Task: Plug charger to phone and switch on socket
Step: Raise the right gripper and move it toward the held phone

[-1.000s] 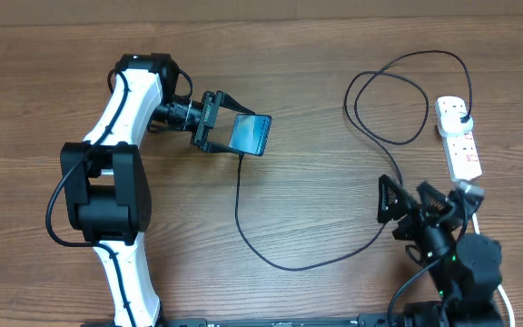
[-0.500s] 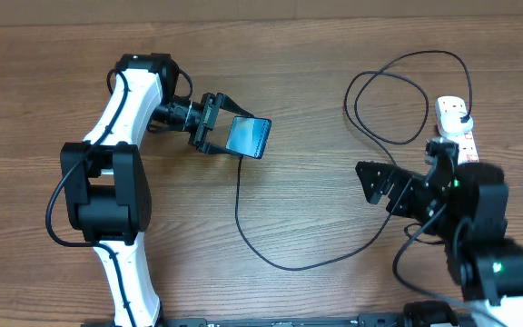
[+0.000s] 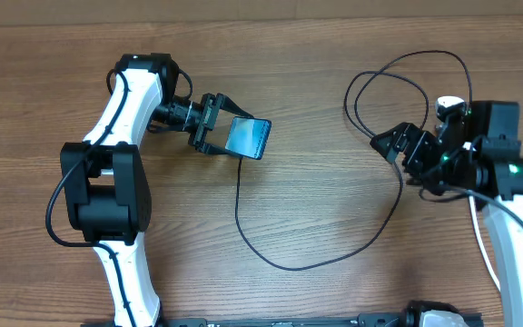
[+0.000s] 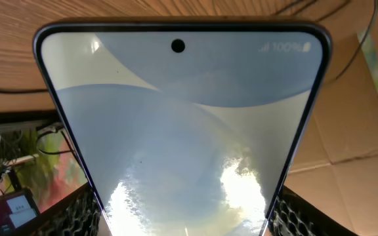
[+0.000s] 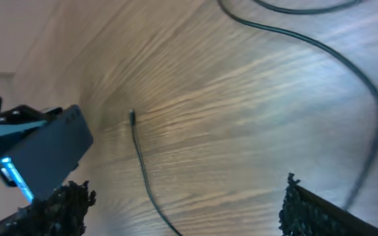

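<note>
The wooden tabletop (image 5: 241,144) fills most of the view. The phone (image 5: 48,154) is tilted at the left, with a blue glow on its low edge. The thin black charger (image 5: 134,131) ends in a small tip near the phone, not touching it. More of its cable bends across the top right. The right gripper (image 5: 182,210) is wide open, with nothing between its fingers (image 5: 61,206).

A brown wood-grain table (image 3: 316,209) is shown under even light; plain tan cardboard (image 3: 243,7) is seen along its far edge.
</note>
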You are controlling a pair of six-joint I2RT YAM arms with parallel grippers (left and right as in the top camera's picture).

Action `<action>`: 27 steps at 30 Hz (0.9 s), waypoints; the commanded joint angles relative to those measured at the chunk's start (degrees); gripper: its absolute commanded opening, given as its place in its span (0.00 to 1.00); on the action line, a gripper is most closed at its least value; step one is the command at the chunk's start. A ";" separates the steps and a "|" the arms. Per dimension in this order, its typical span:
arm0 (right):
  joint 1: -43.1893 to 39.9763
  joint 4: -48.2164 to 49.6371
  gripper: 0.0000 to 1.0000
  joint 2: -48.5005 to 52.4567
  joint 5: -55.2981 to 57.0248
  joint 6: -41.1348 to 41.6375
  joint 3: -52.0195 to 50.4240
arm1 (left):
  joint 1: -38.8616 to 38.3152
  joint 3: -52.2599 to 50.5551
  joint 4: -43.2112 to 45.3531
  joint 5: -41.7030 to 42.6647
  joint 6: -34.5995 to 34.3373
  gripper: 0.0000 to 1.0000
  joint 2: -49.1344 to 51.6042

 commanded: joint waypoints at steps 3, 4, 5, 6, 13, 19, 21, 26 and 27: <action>5.79 5.18 0.96 3.63 -4.81 -0.72 -0.39 | -0.37 1.55 1.31 -9.16 -5.07 0.55 -0.15; 7.43 6.71 0.96 4.39 -4.85 0.35 -0.87 | -0.37 1.55 1.66 -11.30 -5.97 0.55 -0.15; 8.76 7.91 0.96 5.01 -4.83 1.64 -1.20 | -0.37 1.55 1.95 -13.79 -7.15 0.55 -0.15; 10.29 9.40 0.96 5.81 -4.83 3.21 -1.51 | -0.37 1.55 1.97 -16.04 -8.33 0.55 -0.15; 19.65 21.29 0.89 14.10 -7.58 12.07 -1.84 | -0.37 1.55 3.17 -20.90 -10.88 0.55 -0.15; 25.27 29.73 0.74 19.21 -7.56 18.73 -1.84 | -0.37 1.55 4.20 -21.31 -12.39 0.55 -0.15; 27.02 32.26 0.70 20.17 -7.52 19.71 -1.84 | -0.37 1.55 4.31 -21.31 -12.52 0.54 -0.15; 30.27 37.07 0.55 23.06 -6.69 23.04 -1.86 | -0.37 1.55 4.26 -20.48 -12.55 0.54 -0.15; 30.53 37.57 0.53 23.58 -6.71 23.32 -1.86 | -0.37 1.55 4.22 -20.09 -12.55 0.54 -0.15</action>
